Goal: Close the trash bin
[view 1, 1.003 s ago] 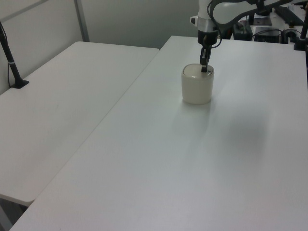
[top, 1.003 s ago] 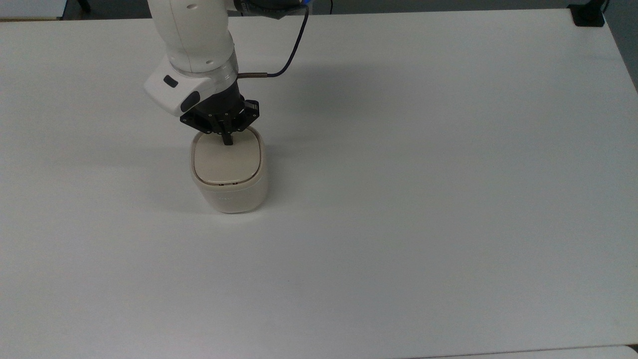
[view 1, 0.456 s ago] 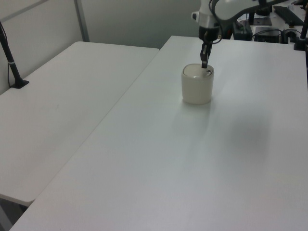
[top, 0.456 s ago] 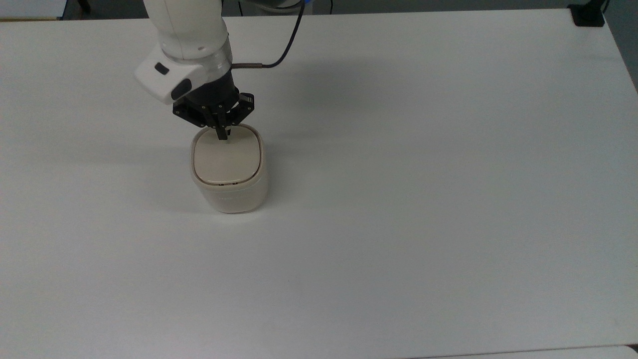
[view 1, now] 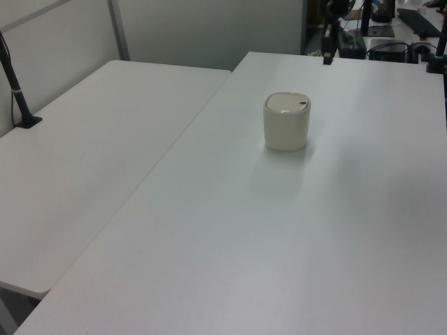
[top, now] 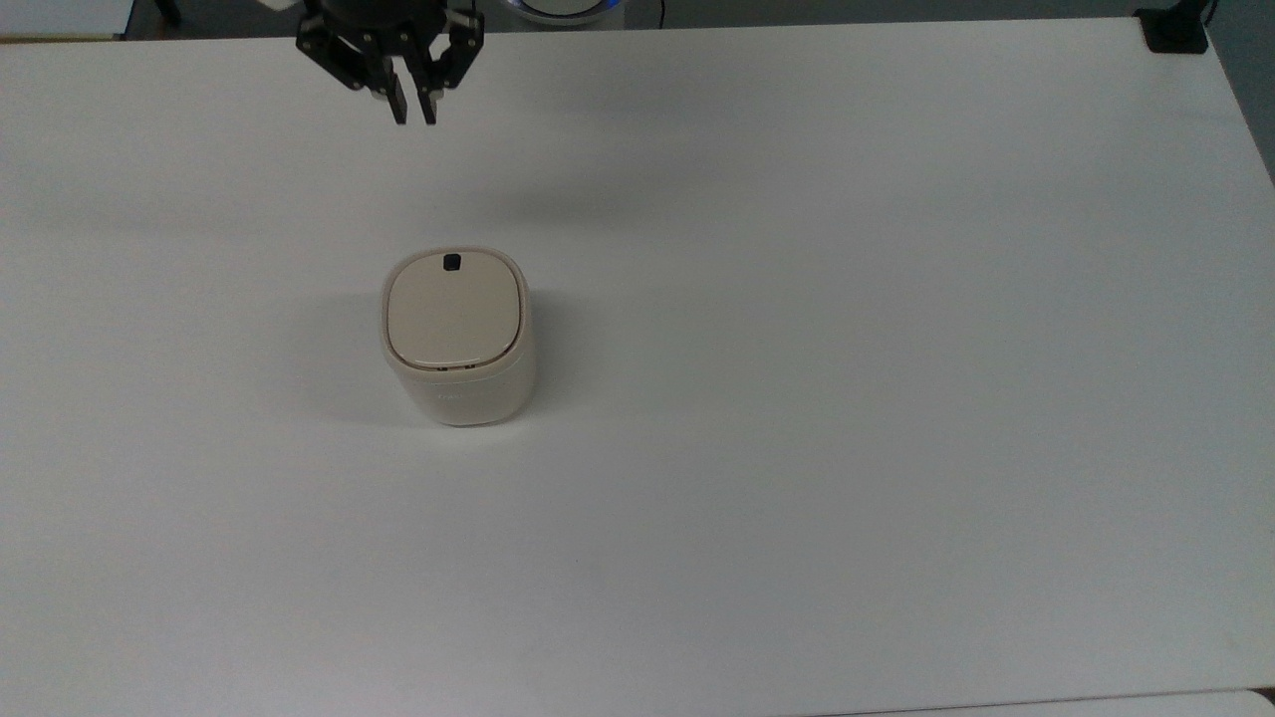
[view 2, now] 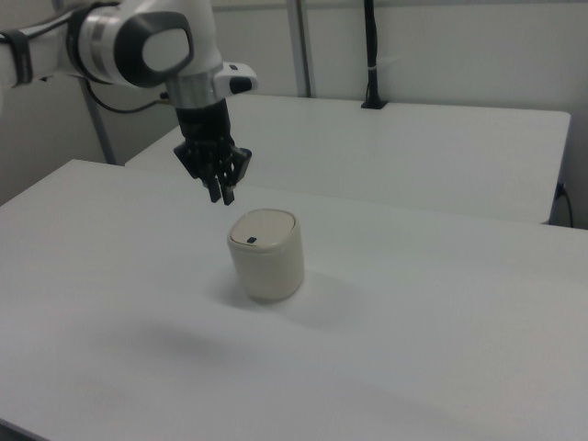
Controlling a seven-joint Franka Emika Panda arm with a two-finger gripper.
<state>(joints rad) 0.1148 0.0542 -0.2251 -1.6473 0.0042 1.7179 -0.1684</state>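
Standing upright on the white table (top: pixel 847 398), the small cream-white plastic trash bin (top: pixel 458 339) has its flat beige lid (top: pixel 453 311) down. Well apart above it, the black gripper (top: pixel 411 112) hangs empty, fingers nearly together.

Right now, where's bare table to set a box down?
Nearly all of it. The white table holds one thing, the small cream-white plastic bin. The top view's whole right half and near edge are bare. The black gripper hangs over the far edge.
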